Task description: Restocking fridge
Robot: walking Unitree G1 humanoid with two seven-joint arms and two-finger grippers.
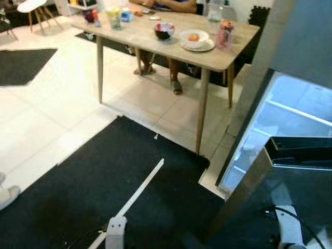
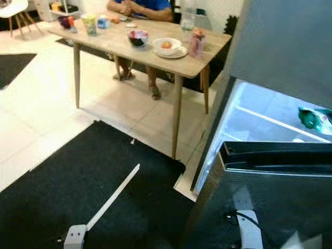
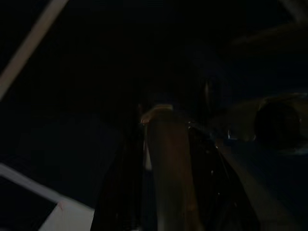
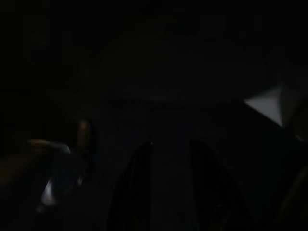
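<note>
Fridge (image 2: pixel 270 129) stands open at right, a green pack (image 2: pixel 314 119) on its shelf. Things stand on the table (image 1: pixel 155 39): bowl (image 1: pixel 194 38), jar (image 1: pixel 225 34). Both arms are moving; finger state cannot be told. Best approach: push the fridge door shut with the right arm.

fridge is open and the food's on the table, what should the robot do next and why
Probably go on closing the fridge door: the white bowl with the orange and the pink jar sit beyond where either arm looks able to reach, while the open fridge stands lit with the right arm at its door.
</note>
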